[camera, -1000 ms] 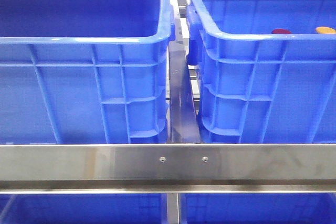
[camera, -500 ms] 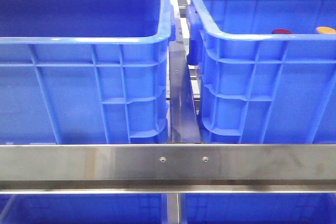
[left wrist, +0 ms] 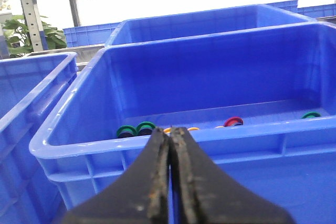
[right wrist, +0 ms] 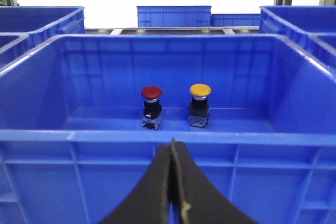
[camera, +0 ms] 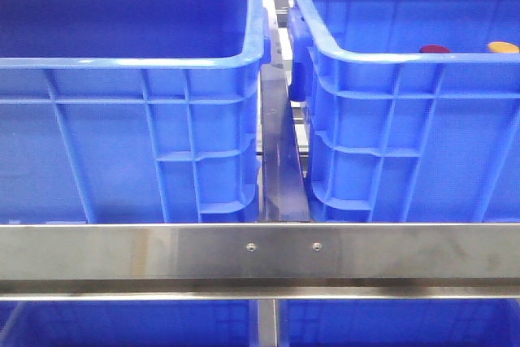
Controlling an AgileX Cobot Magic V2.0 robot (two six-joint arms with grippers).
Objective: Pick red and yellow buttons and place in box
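The red button (right wrist: 151, 93) and the yellow button (right wrist: 200, 90) stand upright side by side, apart, on the floor of a blue crate (right wrist: 157, 136) toward its far wall; in the front view this is the right crate, where only the two caps show above the near rim. The left crate (camera: 130, 61) shows no contents from the front, and whether it is the target box cannot be told. The right gripper (right wrist: 172, 182) sits outside the near wall of the button crate with its jaws pressed together and nothing between them. The left gripper (left wrist: 169, 182) is likewise closed and empty, facing another crate that holds green rings (left wrist: 136, 129) and further coloured parts. Likely faults: the right jaws must spread before descent, or they will strike a cap and topple the button; a low approach would catch the near rim; the two buttons stand close enough that grasping one may knock the other; the alike crates invite placement in the wrong one. No brand, label or readable writing is visible.
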